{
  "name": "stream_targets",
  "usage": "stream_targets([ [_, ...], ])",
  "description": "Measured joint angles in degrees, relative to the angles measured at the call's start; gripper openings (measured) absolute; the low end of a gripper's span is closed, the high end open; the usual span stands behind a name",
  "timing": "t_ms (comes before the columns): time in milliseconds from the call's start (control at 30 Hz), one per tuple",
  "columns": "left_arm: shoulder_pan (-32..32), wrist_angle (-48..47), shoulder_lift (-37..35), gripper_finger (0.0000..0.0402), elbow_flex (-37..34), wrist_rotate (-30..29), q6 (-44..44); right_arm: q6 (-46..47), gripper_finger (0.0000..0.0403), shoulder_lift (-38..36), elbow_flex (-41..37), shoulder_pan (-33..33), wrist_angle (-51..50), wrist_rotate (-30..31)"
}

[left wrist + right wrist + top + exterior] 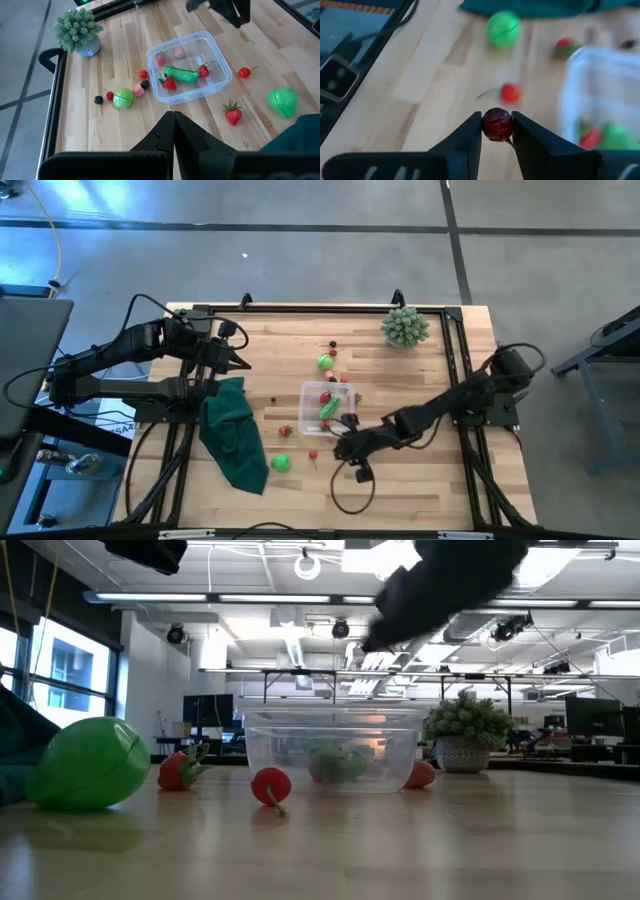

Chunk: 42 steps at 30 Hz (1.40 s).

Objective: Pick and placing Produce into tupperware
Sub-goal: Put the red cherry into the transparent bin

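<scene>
Right gripper pinches a dark red berry at lower centre (left gripper pressed together); best carried level over the tupperware.

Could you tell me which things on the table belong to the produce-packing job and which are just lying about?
Part of the job:
- tupperware, already holding a green pod
- dark red fruit, held in the right tool
- loose strawberry, cherry and green balls

Just lying about:
- spiky potted plant
- dark green cloth
- left tool, shut and waiting
</scene>
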Motion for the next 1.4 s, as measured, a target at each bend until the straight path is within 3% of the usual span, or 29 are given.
stream_targets([
  [167,0.0,0.0,0.0,0.0001,0.0,0.0,0.0,-2.1,0.0093,-0.1,13.2,-4.4,-12.4,4.5],
  [333,0.0,0.0,0.0,0.0001,0.0,0.0,0.0,-0.6,0.0093,-0.2,20.9,-11.7,-19.3,2.5],
  [533,0.0,0.0,0.0,0.0001,0.0,0.0,0.0,4.8,0.0093,1.1,17.5,-20.4,-19.6,-8.5],
  [633,0.0,0.0,0.0,0.0001,0.0,0.0,0.0,7.2,0.0093,4.7,15.1,-22.4,-17.4,-13.9],
  [767,0.0,0.0,0.0,0.0001,0.0,0.0,0.0,9.2,0.0093,10.9,15.0,-23.5,-15.5,-16.6],
  [967,0.0,0.0,0.0,0.0001,0.0,0.0,0.0,7.6,0.0093,17.0,17.3,-23.6,-14.5,-15.2],
  [1133,0.0,0.0,0.0,0.0001,0.0,0.0,0.0,6.7,0.0093,17.8,17.6,-23.6,-14.5,-12.0],
  [1400,0.0,0.0,0.0,0.0001,0.0,0.0,0.0,5.8,0.0100,19.1,17.7,-23.6,-14.8,-12.3],
])
